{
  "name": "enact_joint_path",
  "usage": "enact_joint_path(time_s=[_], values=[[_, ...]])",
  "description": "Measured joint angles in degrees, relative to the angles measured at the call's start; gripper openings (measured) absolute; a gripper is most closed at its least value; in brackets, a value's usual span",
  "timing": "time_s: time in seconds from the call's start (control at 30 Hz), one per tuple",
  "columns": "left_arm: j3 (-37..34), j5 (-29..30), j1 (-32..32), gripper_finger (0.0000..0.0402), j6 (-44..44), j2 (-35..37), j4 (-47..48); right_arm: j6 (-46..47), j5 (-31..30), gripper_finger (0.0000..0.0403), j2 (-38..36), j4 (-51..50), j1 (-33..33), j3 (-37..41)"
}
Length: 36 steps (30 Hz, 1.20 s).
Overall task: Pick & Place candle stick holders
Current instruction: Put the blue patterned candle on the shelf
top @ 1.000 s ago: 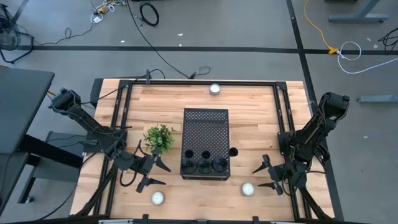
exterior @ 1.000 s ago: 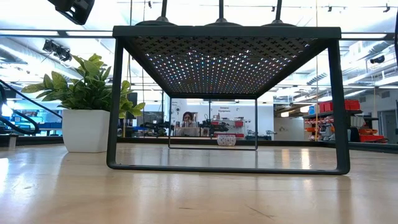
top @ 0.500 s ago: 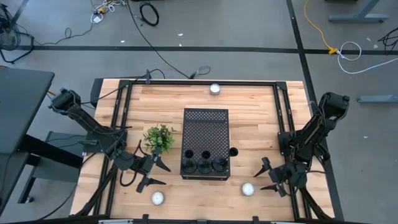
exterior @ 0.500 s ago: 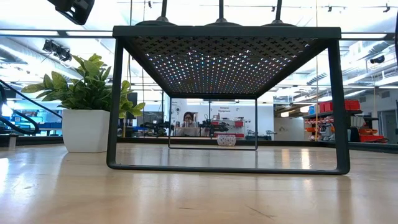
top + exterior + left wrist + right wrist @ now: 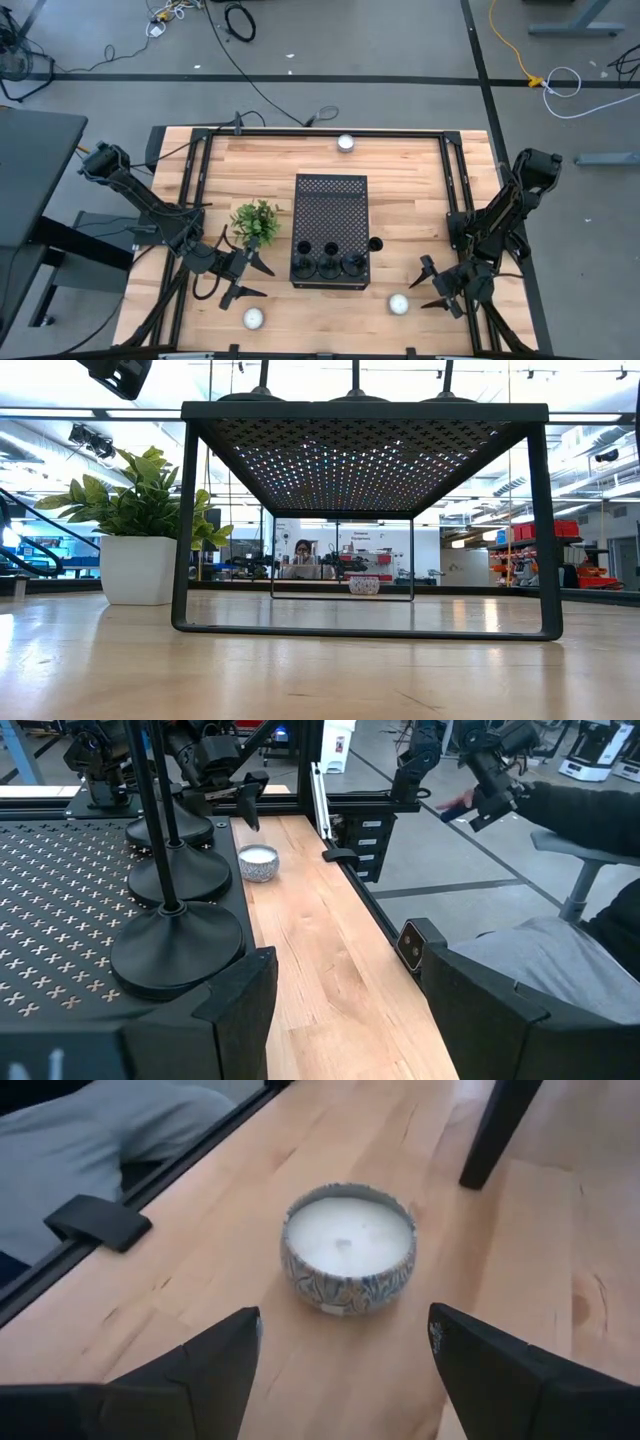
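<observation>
- You're looking at three candle stick holders (image 5: 328,262) standing in a row on the near edge of the black perforated box (image 5: 330,215); the rightmost holder's top is showing just beside the box's right side.
- Your left gripper (image 5: 246,275) is hovering near the box's left near corner, fingers spread, holding nothing.
- Your right gripper (image 5: 432,284) is sitting over the table's near right part, fingers apart and empty, pointing at the white candle (image 5: 348,1246) just ahead of it.
- A second candle (image 5: 253,318) is lying near the front edge, a third (image 5: 346,143) at the far edge.
- The potted plant (image 5: 255,221) is standing left of the box.
- In the left wrist view, a person's sleeve (image 5: 590,810) is showing beyond the table.
</observation>
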State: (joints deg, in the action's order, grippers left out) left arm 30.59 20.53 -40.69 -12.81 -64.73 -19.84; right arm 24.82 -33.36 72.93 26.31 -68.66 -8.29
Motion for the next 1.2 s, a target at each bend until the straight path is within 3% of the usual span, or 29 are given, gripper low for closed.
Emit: enact_joint_path(time_s=[0.3,0.63,0.93,1.1,1.2], values=[[0.0,0.3,0.0,0.0248,-3.0,0.0,0.0,3.6,4.5,0.0287,0.0,3.0,0.0,0.0],[0.0,-0.8,-0.1,0.0248,-3.4,0.0,0.0,4.7,4.5,0.0287,0.0,5.0,0.0,0.0],[0.0,-0.9,-0.1,0.0248,-4.6,0.0,0.0,-3.2,4.4,0.0287,0.0,3.2,0.0,0.0],[0.0,-0.9,-0.1,0.0248,-4.6,0.0,0.0,-2.4,9.9,0.0289,0.0,4.0,0.0,0.0],[0.0,-0.8,-0.1,0.0248,-4.6,0.0,0.0,-3.3,10.0,0.0296,0.0,4.0,0.0,0.0]])
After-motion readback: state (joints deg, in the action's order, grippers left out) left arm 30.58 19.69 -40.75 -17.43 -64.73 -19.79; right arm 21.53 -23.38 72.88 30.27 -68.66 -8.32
